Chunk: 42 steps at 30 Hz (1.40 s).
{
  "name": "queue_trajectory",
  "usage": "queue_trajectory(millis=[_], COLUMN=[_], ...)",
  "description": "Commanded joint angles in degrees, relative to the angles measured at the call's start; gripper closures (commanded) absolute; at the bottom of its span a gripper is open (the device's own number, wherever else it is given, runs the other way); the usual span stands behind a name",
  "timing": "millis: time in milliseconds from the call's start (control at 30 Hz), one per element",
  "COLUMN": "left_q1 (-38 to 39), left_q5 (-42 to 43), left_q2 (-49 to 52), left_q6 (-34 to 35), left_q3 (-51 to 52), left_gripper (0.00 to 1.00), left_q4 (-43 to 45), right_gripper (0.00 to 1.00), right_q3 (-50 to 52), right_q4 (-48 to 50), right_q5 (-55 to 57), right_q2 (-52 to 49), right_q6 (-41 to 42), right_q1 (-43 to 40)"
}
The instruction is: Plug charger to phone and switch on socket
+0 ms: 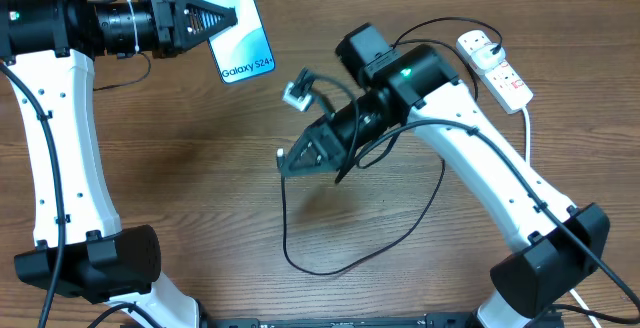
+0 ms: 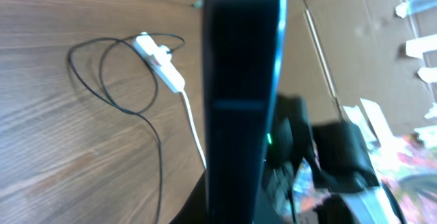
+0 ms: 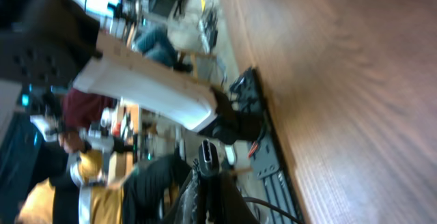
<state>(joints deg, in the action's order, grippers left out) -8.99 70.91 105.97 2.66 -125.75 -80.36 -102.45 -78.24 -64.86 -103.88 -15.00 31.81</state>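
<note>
My left gripper (image 1: 226, 15) is shut on the phone (image 1: 234, 23) and holds it off the table at the top left, its light blue "Galaxy S24+" screen facing up. In the left wrist view the phone's dark edge (image 2: 242, 80) fills the centre. My right gripper (image 1: 287, 160) is shut on the plug tip (image 3: 207, 156) of the charger, pointing left over the table's middle. The black cable (image 1: 350, 250) loops across the table to the white socket (image 1: 497, 68) at the top right. The socket also shows in the left wrist view (image 2: 161, 61).
The socket's white cord (image 1: 528, 133) runs down the right side behind my right arm. The cable loop lies on the wooden table (image 1: 180, 168) below the right gripper. A cardboard wall (image 2: 355, 39) stands beyond the table's far edge.
</note>
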Motion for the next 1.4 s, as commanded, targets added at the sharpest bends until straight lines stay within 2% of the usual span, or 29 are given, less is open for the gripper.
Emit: queue_trajectory(millis=[0, 233, 467, 933, 1167, 1367], left_q1=[0.07, 2.03, 5.92, 7.96, 7.96, 7.96], left_q5=[5.35, 5.07, -0.52, -2.27, -1.86, -1.86], left_q2=[-0.74, -0.72, -0.66, -0.61, -0.61, -0.61], left_q6=[-7.06, -11.37, -11.47, -11.5, -11.5, -11.91], left_q3=[-1.53, -1.49, -1.46, -1.46, -1.46, -1.46], left_gripper=[0.96, 0.96, 0.96, 0.96, 0.96, 0.96], left_q4=[-2.45, -7.52, -8.37, -10.71, -11.39, -12.48], right_gripper=[0.96, 0.96, 0.96, 0.96, 0.96, 0.96], right_q3=[-1.55, -1.55, -1.55, -1.55, -1.55, -1.55], right_q4=[1.55, 3.19, 3.17, 4.35, 9.05, 10.88], right_q5=[-4.98, -10.58, -11.17, -11.34, -11.3, -11.28], right_q2=[1.16, 1.16, 1.18, 1.18, 1.18, 1.18], right_q6=[3.26, 3.23, 3.26, 3.3, 9.09, 10.6], right_q1=[-2.45, -2.75, -1.95, -2.05, -2.03, -2.03])
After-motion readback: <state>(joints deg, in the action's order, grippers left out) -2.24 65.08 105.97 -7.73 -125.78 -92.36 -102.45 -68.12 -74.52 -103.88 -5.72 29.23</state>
